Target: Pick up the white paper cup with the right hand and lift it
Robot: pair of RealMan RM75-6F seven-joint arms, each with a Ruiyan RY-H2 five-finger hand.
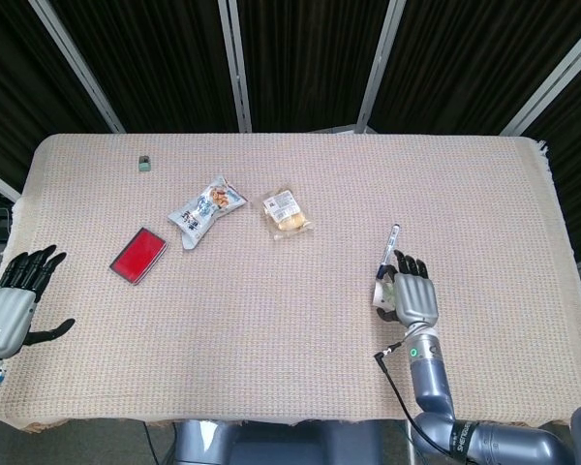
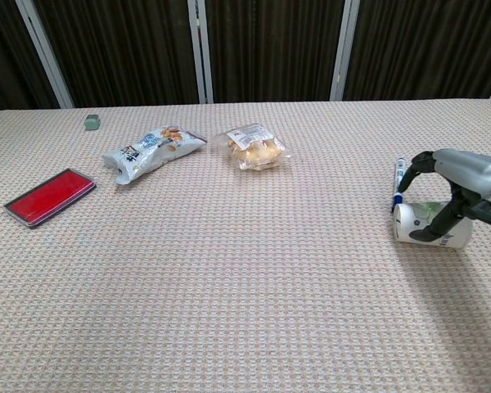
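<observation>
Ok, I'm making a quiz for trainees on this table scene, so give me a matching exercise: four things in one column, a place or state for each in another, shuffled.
Things:
1. paper cup
2. pen
3. red case
4. left hand

Places or states:
A. flat on the cloth near the snack bag
B. open, holding nothing, at the table edge
C. on its side under the right hand
D. lying just beyond the cup

Pairs: 1-C, 2-D, 3-A, 4-B
</observation>
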